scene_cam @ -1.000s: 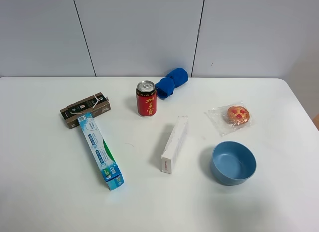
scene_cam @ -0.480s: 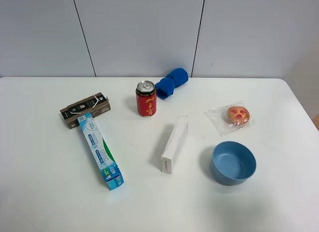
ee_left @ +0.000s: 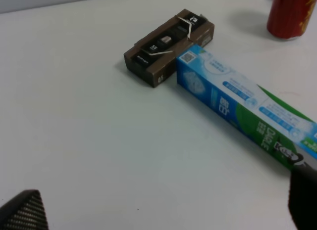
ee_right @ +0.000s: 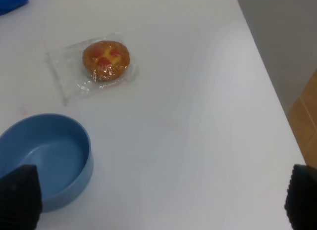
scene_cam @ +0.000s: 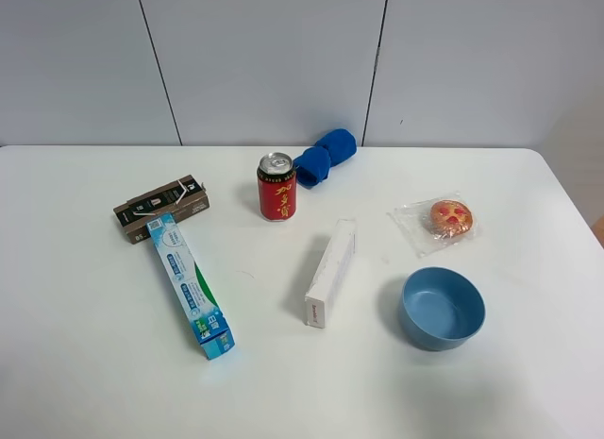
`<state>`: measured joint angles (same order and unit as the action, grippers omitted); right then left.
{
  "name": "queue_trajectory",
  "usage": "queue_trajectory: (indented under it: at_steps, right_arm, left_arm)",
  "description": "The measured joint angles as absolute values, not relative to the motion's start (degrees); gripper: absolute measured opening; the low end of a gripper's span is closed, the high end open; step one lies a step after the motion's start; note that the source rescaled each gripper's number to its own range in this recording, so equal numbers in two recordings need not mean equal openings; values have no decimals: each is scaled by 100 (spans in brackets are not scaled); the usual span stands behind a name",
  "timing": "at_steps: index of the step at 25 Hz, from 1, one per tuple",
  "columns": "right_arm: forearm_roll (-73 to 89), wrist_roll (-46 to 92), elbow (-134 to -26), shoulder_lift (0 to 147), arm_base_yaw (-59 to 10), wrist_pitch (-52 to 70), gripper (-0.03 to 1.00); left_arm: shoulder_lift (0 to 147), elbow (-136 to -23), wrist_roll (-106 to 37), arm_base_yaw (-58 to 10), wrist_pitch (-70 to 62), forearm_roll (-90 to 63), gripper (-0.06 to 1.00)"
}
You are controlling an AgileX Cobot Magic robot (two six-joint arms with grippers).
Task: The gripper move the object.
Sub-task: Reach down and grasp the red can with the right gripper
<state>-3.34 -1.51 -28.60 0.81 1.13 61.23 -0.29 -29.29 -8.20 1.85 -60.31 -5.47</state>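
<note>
The red can (scene_cam: 276, 187) (yellow Chinese writing on it) stands well apart from the left gripper (ee_left: 163, 210), past the blue box (ee_left: 237, 101). That one and the right gripper (ee_right: 158, 198) are spread wide, holding nothing.

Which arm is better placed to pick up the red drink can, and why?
Left, probably. The red drink can stands left of centre on the table and shows in the left wrist view; the right wrist view shows the blue bowl and wrapped pastry, no can.
</note>
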Motion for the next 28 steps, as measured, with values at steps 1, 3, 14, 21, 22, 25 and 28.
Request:
queue_trajectory:
  at_steps: [1,3,14,21,22,25,28]
  right_arm:
    - [-324,-151,-2891,198,113,6131,100]
    - [-290,-135,-3088,624,113,6136,100]
    - [-172,163,-5797,4148,113,6122,100]
    - [719,963,-7742,6665,113,6121,100]
    - [851,1084,-7945,6946,113,6137,100]
    - [1191,1436,-8535,7759,113,6290,100]
    - [1313,1645,-8926,8406,106,6562,100]
  left_arm:
    - [-29,-2929,-820,185,-6031,-547,100]
    - [-29,-2929,-820,185,-6031,-547,100]
    - [-29,-2929,-814,185,-6031,-547,100]
    - [-29,-2929,-820,185,-6031,-547,100]
    - [-29,-2929,-820,185,-6031,-547,100]
    - [-29,-2929,-820,185,-6031,-547,100]
    - [-29,-2929,-820,185,-6031,-547,100]
